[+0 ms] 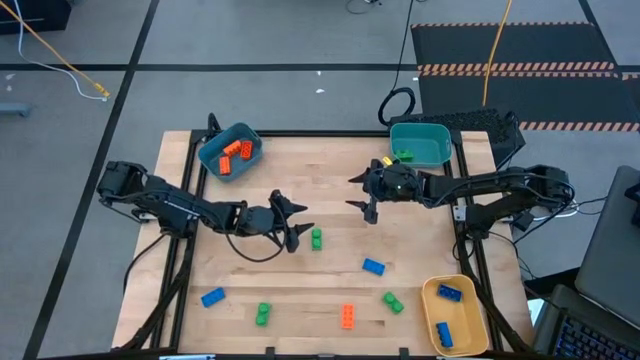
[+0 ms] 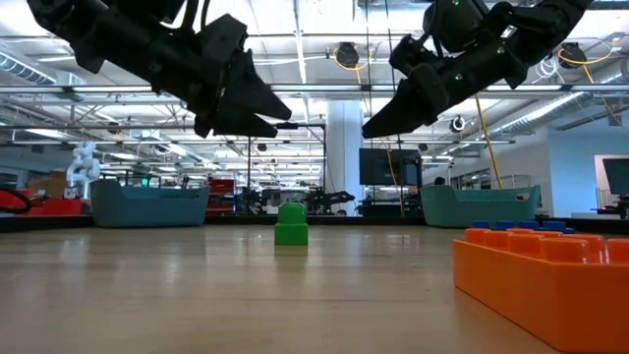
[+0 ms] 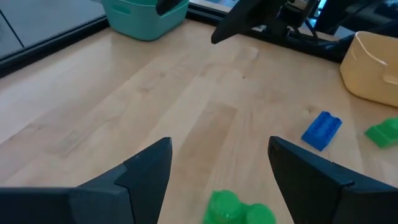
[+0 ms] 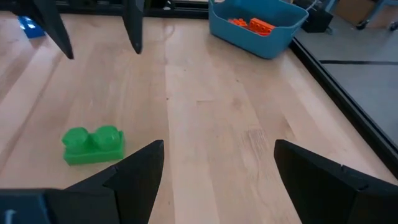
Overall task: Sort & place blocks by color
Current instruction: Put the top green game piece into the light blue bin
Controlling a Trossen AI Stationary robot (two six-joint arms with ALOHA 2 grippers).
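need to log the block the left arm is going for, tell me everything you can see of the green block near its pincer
The green block is a small two-stud brick of glossy plastic, studs up, lying flat on the bare wooden table near its middle. Nothing touches it. The left pincer hangs open well above and to one side of it, not yet gripping. The right pincer is farther off, also open.

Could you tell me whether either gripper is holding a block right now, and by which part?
Nothing is held: the left gripper and the right gripper are both open and empty above the table.
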